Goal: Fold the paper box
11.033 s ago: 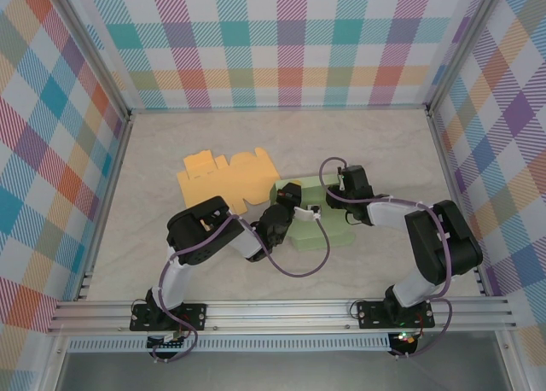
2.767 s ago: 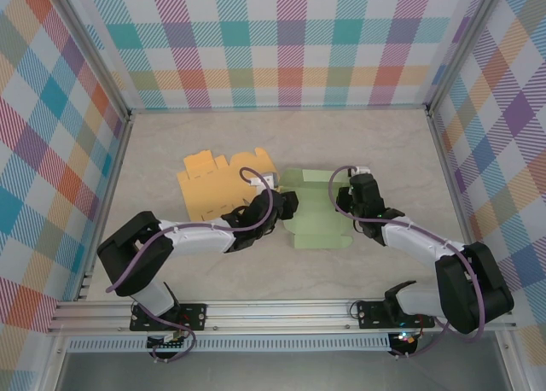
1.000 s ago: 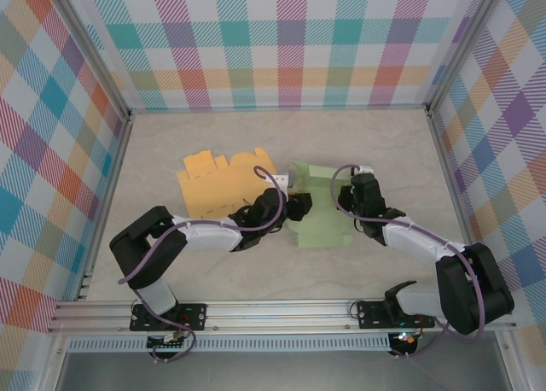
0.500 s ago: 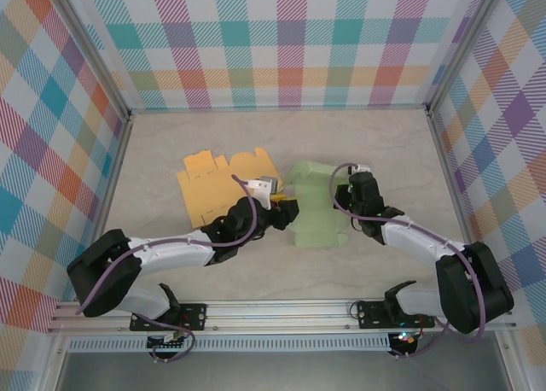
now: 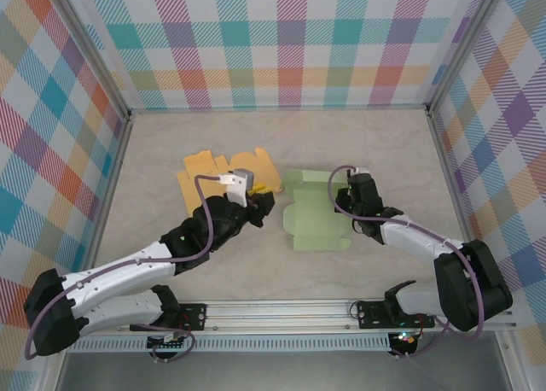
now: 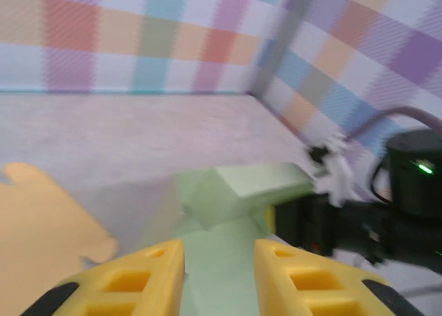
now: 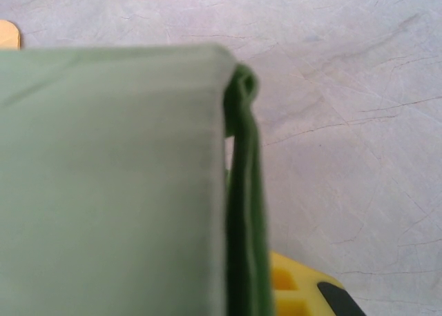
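Observation:
The green paper box [image 5: 314, 213] lies mostly flat in the middle of the table, with a far flap [image 6: 248, 185] standing up a little. My right gripper [image 5: 352, 205] is shut on its right edge. In the right wrist view the green sheet [image 7: 110, 185] covers the left side, its folded edge [image 7: 243, 192] runs between the jaws, and one yellow finger [image 7: 293, 287] shows beneath. My left gripper [image 5: 261, 201] hovers just left of the box, open, with its yellow fingers [image 6: 131, 278] apart and nothing between them; the green paper lies beyond them.
An orange flat paper box [image 5: 209, 182] lies left of the green one, partly under my left wrist, and its edge [image 6: 41, 219] shows in the left wrist view. Checked walls and metal frame rails [image 5: 111, 177] enclose the table.
My left arm has pulled back to the left, off the green box, and its jaws have widened. The box's left part, lifted half a second ago, lies flat again. The right gripper kept its hold.

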